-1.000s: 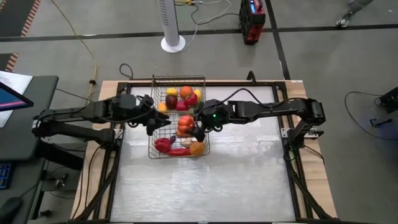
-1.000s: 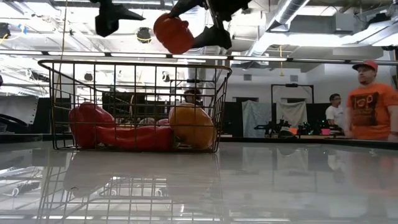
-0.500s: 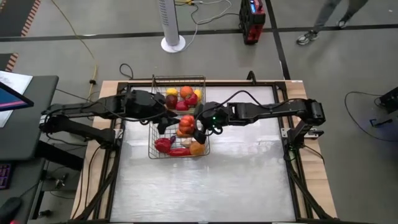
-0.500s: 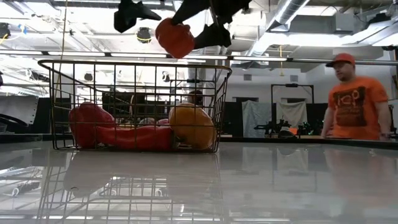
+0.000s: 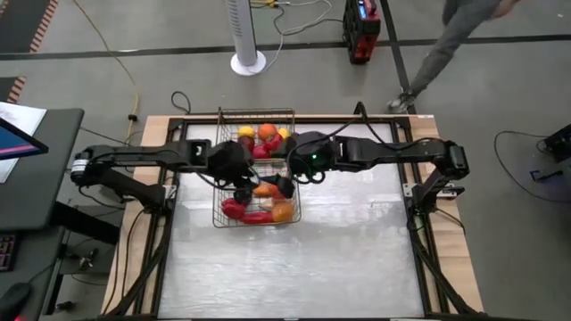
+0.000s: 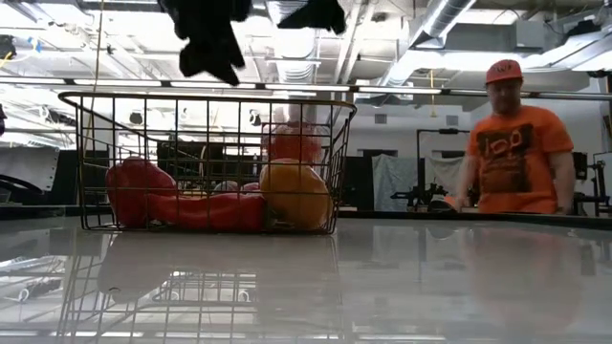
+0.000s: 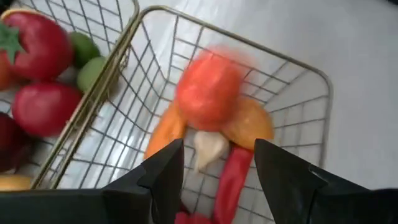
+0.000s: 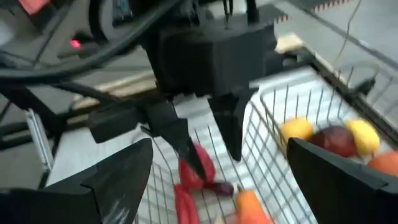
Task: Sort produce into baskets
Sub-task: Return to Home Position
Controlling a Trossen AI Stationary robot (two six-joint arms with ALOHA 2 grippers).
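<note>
Overhead camera looks down, low camera level; both see nearer basket [image 6: 143,134]

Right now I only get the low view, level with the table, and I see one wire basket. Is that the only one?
Observer: No. The high view shows a second basket behind it, holding more produce.
Operator: Anything pale in the near basket?
Observer: Yes. The left wrist view shows a white garlic lying in it.
Operator: Are those dark fingers holding anything?
Observer: No. The wrist views show the left gripper and right gripper with fingers apart, empty.
</note>
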